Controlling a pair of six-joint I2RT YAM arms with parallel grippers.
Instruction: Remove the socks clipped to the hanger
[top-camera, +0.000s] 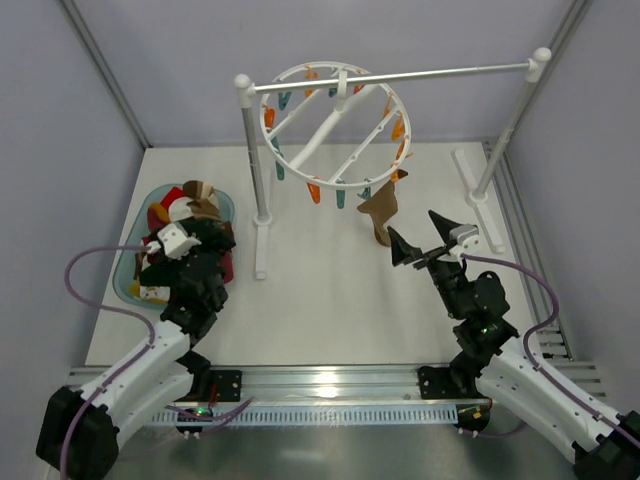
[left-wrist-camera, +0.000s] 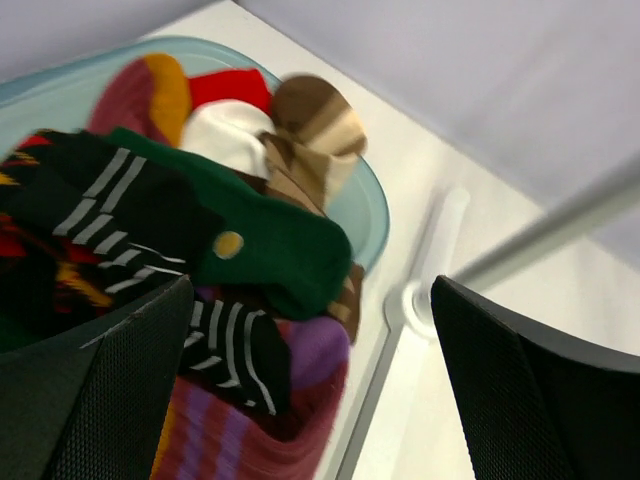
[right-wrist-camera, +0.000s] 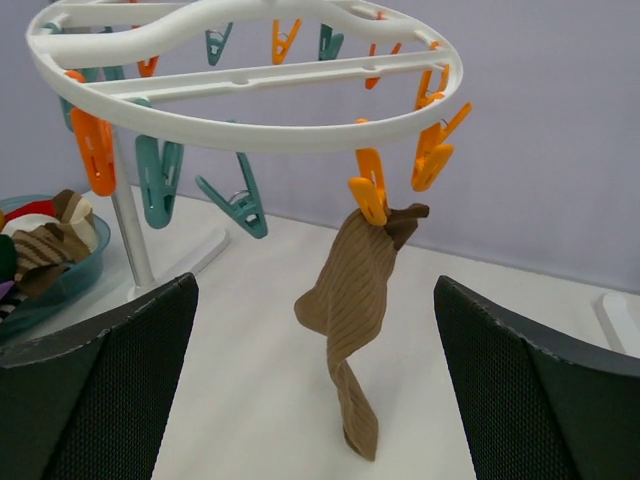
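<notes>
The round white hanger (top-camera: 335, 130) with orange and teal clips hangs from the rack bar; it also shows in the right wrist view (right-wrist-camera: 240, 125). One brown sock (right-wrist-camera: 360, 310) hangs from an orange clip (right-wrist-camera: 368, 196) on its near right rim, its tip clear of the table (top-camera: 380, 215). My right gripper (top-camera: 425, 240) is open and empty, just short of the sock, which hangs between the fingers (right-wrist-camera: 530, 390) ahead. My left gripper (top-camera: 190, 240) is open and empty above a teal tray (left-wrist-camera: 365, 205) holding several loose socks (left-wrist-camera: 270, 240).
The white-posted rack has a left post (top-camera: 255, 170) with a foot on the table and a right post (top-camera: 510, 130). The teal tray (top-camera: 128, 272) sits at the table's left edge. Grey walls enclose the table on three sides.
</notes>
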